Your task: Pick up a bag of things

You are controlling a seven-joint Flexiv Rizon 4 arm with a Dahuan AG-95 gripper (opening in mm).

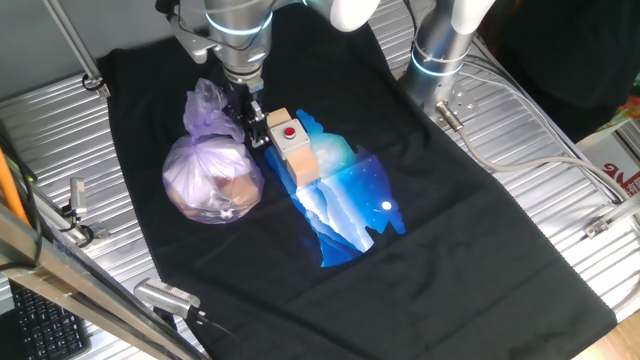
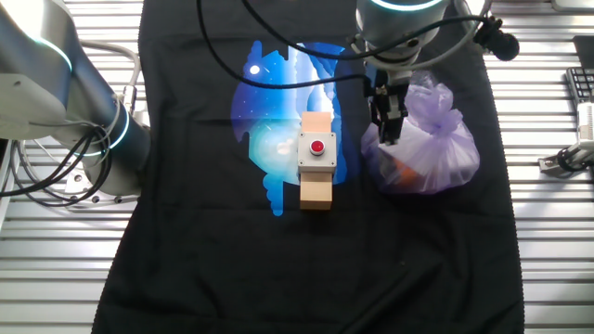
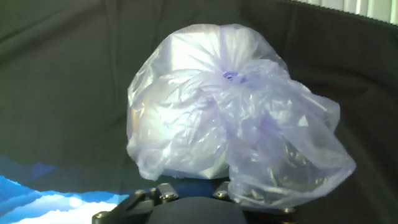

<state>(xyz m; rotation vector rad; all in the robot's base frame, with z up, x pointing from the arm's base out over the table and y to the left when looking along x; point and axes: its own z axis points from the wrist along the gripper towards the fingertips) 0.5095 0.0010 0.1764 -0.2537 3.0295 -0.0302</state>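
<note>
1. On the bench [image 1: 60,110], seen from one fixed view, a black cloth [image 1: 500,250] with a blue-and-white print [image 1: 345,215] covers the slatted metal top. The bag [image 1: 212,175] sits on the cloth left of the print, its crinkled knotted top rising toward the arm. The gripper [image 1: 250,125] hangs at the right side of that top, its dark fingers pointing down between the bag and a wooden block [image 1: 293,145] with a red button [image 1: 290,132]. The block stands just beside the bag, on the print. Whether the fingers pinch the plastic cannot be told from this side.

2. From the other fixed view, the bag [image 2: 422,139] lies right of the block [image 2: 316,172], and something orange shows through its lower part. The gripper [image 2: 388,116] hangs in front of the bag's left side, clear of the plastic; the gap between its fingers is not clear.

3. Through the hand view, the bag [image 3: 230,124] fills most of the picture, its knot near the top centre and loose plastic spilling to the right. The gripper's dark fingers show at the bottom edge, with a gap between them. Black cloth [image 3: 62,74] lies behind.
</note>
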